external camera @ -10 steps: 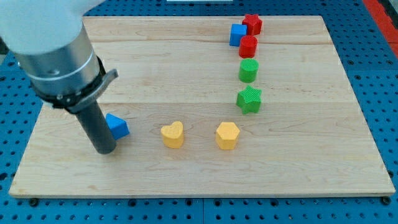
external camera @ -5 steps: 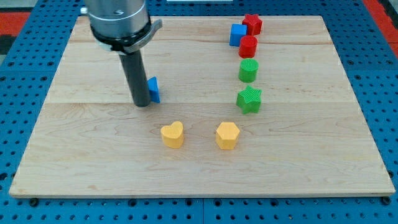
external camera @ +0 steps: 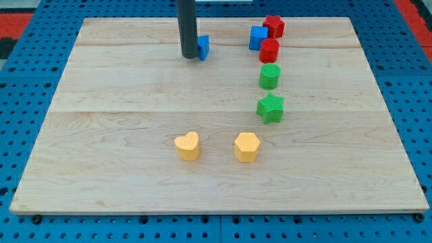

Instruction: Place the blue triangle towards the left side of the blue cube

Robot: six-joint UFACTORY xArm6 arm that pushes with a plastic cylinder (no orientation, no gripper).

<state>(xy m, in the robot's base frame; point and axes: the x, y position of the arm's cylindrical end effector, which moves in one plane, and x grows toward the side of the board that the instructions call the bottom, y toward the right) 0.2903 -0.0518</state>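
The blue triangle (external camera: 203,47) lies near the view's top, partly hidden behind my rod. My tip (external camera: 189,57) rests on the board right against the triangle's left side. The blue cube (external camera: 257,37) sits further to the view's right at the top, with a gap of bare board between it and the triangle. The triangle is on the cube's left and slightly lower in the view.
A red star (external camera: 274,25) touches the cube's upper right. A red cylinder (external camera: 269,50), a green cylinder (external camera: 269,76) and a green star (external camera: 270,108) run down below the cube. A yellow heart (external camera: 187,145) and a yellow hexagon (external camera: 247,146) lie lower on the wooden board (external camera: 101,148).
My tip has pushed the blue triangle from the lower left of the board up and to the right, to near the top, closer to the blue cube. Other blocks have not moved.
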